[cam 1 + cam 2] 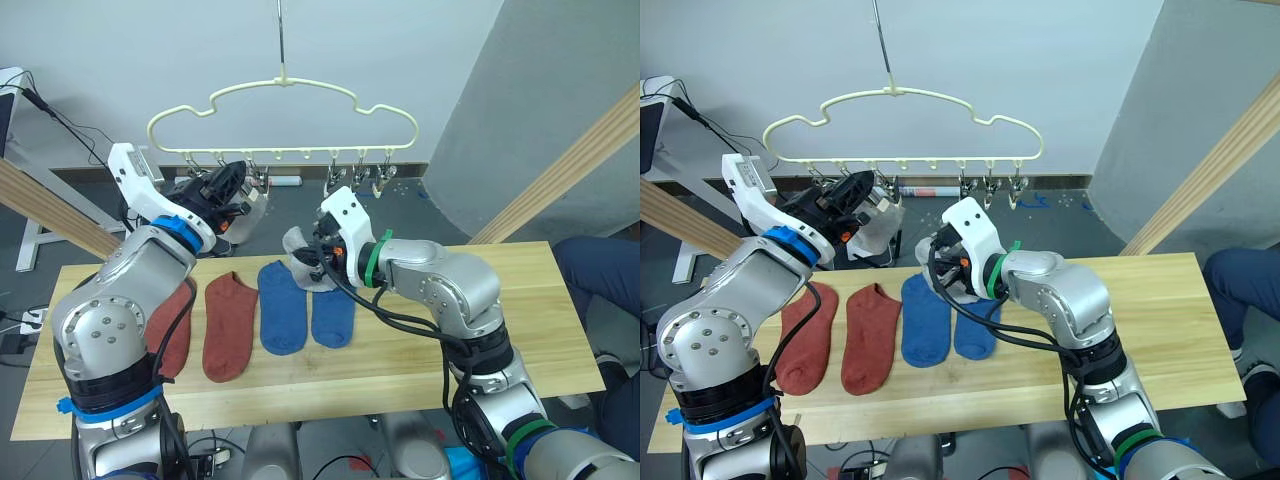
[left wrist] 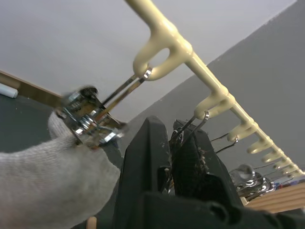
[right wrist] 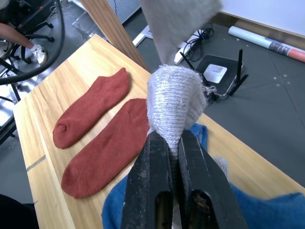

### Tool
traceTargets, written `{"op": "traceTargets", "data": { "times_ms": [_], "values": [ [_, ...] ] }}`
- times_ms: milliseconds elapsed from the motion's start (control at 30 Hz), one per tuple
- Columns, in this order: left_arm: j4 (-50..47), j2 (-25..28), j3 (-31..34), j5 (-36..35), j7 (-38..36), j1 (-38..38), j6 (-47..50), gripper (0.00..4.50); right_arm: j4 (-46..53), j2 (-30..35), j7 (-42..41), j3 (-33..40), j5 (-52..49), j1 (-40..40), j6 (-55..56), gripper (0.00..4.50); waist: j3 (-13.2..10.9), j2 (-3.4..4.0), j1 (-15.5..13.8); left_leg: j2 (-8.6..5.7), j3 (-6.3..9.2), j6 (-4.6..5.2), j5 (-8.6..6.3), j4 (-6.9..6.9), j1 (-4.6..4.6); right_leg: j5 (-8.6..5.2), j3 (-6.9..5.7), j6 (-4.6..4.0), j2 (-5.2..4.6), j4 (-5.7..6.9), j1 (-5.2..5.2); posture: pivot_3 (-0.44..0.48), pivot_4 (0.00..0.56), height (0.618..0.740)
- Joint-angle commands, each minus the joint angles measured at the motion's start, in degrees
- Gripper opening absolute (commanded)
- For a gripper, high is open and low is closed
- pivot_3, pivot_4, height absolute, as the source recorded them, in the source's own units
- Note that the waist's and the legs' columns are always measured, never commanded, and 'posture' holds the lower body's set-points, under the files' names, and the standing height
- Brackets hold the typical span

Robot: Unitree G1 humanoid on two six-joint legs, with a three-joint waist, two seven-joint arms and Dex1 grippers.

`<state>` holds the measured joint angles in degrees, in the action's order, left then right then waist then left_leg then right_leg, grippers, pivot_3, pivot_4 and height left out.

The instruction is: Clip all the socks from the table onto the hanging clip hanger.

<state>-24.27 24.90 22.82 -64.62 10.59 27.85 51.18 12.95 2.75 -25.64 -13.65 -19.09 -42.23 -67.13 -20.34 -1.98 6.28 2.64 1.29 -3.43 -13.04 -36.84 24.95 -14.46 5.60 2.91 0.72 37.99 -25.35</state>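
The right end effector [image 3: 174, 143] pinches a grey sock [image 3: 176, 102] above the desk [image 1: 520, 330]. The hanger [image 1: 285, 125] hangs up and to its left. The left end effector [image 2: 171, 143], nearer, squeezes a clip [image 2: 183, 131] beside the grey sock already hung [image 2: 47, 181].

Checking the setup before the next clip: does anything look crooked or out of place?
Nothing stands out. The red and blue socks lie flat in a row on the table, and the clip hanger hangs level.
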Motion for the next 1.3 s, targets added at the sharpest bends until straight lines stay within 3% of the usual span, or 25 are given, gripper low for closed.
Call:
{"op": "traceTargets", "data": {
  "times_ms": [33,167,733,1300],
  "values": [
    [-0.28,0.37,1.27,-1.81,1.47,0.00,-0.10,0.18,0.14,-1.23,0.11,-0.58,-0.62,-1.81,2.30,0.01,0.00,0.00,0.06,0.00,0.00,0.00,0.00,0.00,0.00,0.00,0.00,0.00,0.00,0.01,0.00,-0.149,0.382,0.740],
    [0.46,-0.23,1.58,-4.53,3.86,0.47,-0.37,0.18,-3.05,-3.46,-0.11,-1.69,-0.56,-4.32,4.77,0.01,0.00,0.00,0.27,0.07,0.02,0.00,0.00,0.01,-0.01,0.00,-0.03,-0.01,0.09,0.06,-0.03,-0.149,0.382,0.740],
    [-0.88,-0.04,-0.62,-4.15,4.52,-0.32,-1.57,0.18,-15.29,-7.51,-1.97,-3.55,0.54,-12.44,13.87,0.01,0.00,0.00,0.10,0.05,0.01,-0.02,-0.01,0.01,0.02,0.01,-0.04,-0.02,0.05,0.05,-0.05,-0.124,0.363,0.740],
    [-0.98,0.58,-0.93,-4.03,4.06,-1.02,-2.11,0.18,-22.49,-5.92,-3.95,-1.85,2.69,-17.15,19.34,0.01,0.01,0.00,0.00,0.06,0.02,-0.03,-0.02,0.01,0.04,0.02,-0.05,-0.04,0.04,0.06,-0.06,-0.127,0.353,0.740]
  ]
}}
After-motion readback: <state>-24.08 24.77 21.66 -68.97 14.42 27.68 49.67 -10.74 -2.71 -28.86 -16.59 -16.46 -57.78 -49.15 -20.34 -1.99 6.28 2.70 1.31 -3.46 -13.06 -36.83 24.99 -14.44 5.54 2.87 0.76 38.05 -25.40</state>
